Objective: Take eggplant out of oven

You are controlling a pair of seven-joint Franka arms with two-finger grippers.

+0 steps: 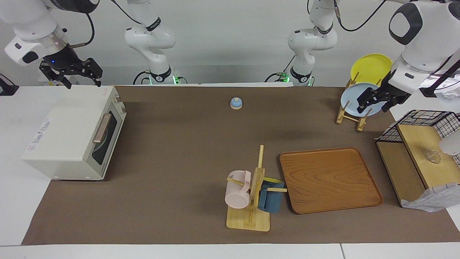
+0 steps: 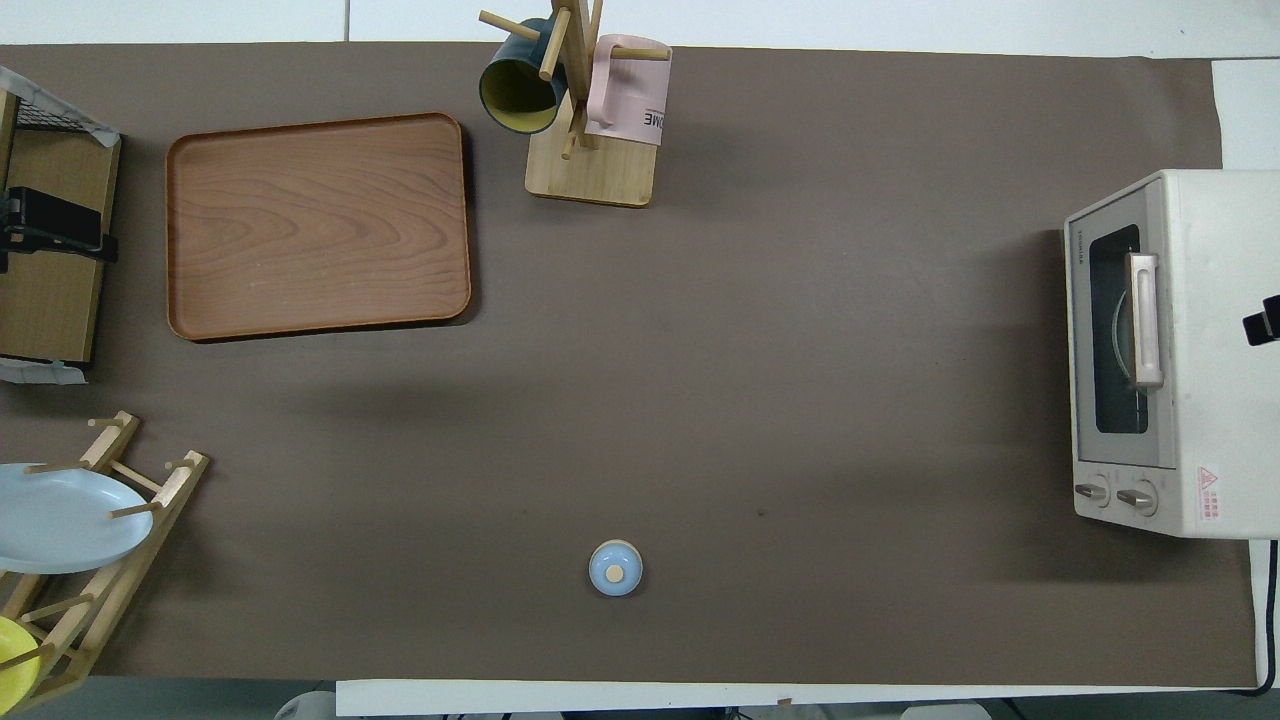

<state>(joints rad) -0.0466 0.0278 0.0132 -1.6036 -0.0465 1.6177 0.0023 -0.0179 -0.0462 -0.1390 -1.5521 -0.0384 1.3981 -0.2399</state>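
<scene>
Brown mat: oven (image 1: 73, 135) door closed, contents unclear; tray (image 1: 329, 178) bare | right gripper (image 1: 70, 72), left gripper (image 1: 375, 99): spread, holding nothing

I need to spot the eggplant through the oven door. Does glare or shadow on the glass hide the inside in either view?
Facing view: the oven door glass is dark and seen at a slant, showing only a pale curved reflection; no eggplant can be made out. Overhead view: the glass is dim without strong glare, yet the inside stays unreadable.
</scene>
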